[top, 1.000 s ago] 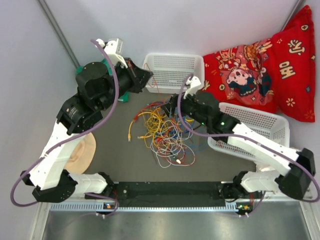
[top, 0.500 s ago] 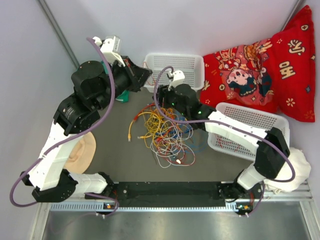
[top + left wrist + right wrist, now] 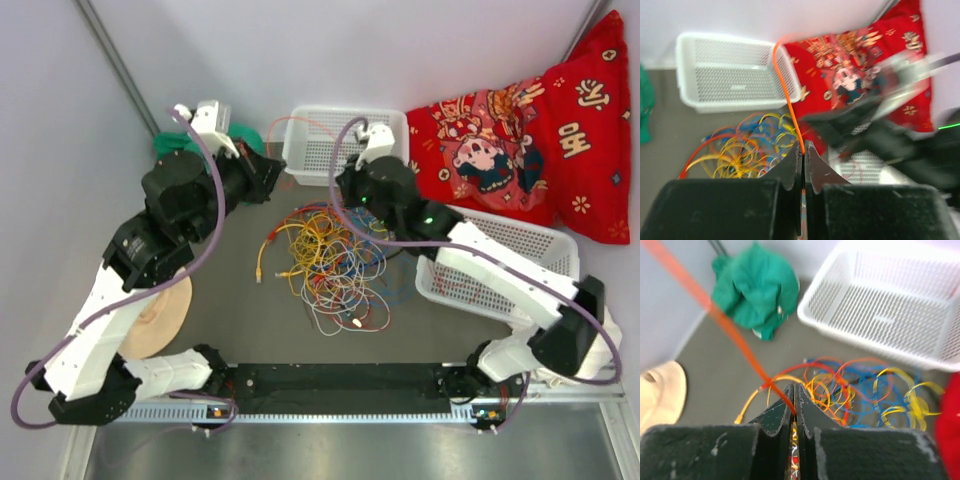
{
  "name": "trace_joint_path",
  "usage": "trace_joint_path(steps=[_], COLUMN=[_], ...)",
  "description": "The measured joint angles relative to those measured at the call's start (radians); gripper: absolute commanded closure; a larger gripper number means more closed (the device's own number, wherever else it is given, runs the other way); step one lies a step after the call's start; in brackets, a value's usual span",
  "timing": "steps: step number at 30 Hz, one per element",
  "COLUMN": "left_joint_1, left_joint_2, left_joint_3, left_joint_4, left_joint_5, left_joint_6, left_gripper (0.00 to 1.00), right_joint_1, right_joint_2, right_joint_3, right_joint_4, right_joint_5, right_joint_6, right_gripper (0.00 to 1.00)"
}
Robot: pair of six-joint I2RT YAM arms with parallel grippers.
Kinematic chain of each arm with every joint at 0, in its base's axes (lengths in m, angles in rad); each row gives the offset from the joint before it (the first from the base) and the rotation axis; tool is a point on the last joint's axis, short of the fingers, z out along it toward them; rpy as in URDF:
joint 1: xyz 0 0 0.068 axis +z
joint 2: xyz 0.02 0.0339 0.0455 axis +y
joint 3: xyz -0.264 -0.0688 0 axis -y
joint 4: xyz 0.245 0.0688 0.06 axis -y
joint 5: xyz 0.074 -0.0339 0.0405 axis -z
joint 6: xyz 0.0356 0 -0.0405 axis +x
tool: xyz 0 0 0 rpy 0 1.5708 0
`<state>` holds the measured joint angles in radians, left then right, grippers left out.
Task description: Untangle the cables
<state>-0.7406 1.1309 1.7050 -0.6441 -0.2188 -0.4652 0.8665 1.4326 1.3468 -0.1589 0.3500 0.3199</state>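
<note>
Seen from above, the tangled cables (image 3: pixel 325 270) lie heaped on the dark bench (image 3: pixel 230 300) between the arms. The left pincer (image 3: pixel 272 172) and right pincer (image 3: pixel 343 192) sit at the heap's far edge, and a thin orange cable (image 3: pixel 300 120) arches between them over a white basket (image 3: pixel 350 145). The left wrist view shows the left pincer (image 3: pixel 803 150) clamped together on the orange cable (image 3: pixel 784 82), which rises past the basket (image 3: pixel 730 75). The right wrist view shows the right pincer (image 3: pixel 794 390) likewise clamped on the orange cable (image 3: pixel 730 330), which slants up-left beside a green cloth (image 3: pixel 757 287).
</note>
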Motion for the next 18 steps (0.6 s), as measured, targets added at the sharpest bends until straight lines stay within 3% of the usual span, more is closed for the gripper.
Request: trace_joint_path(steps=[4, 8, 11, 15, 18], left_joint_1=[0.000, 0.000, 0.000, 0.000, 0.000], left_joint_2=[-0.102, -0.174, -0.204, -0.226, -0.225], left_joint_3=[-0.210, -0.402, -0.489, -0.563, -0.579], left_joint_4=[0.045, 0.098, 0.130, 0.150, 0.152], left_joint_5=[-0.065, -0.115, -0.125, -0.134, -0.139], left_joint_6=[-0.011, -0.027, -0.038, -0.064, -0.081], left_gripper=[0.87, 0.79, 0.43, 0.06, 0.01], right_joint_1=[0.003, 0.004, 0.004, 0.004, 0.004], right_joint_2=[-0.068, -0.080, -0.093, -0.139, -0.162], right_joint_3=[0.260, 0.635, 0.808, 0.847, 0.818], right_joint_4=[-0.187, -0.360, -0.436, -0.496, -0.503], right_joint_5=[0.048, 0.095, 0.125, 0.182, 0.224], right_joint_6=[-0.066, -0.130, -0.156, -0.171, -0.174], right_gripper=[1.00, 1.00, 1.00, 1.00, 1.00])
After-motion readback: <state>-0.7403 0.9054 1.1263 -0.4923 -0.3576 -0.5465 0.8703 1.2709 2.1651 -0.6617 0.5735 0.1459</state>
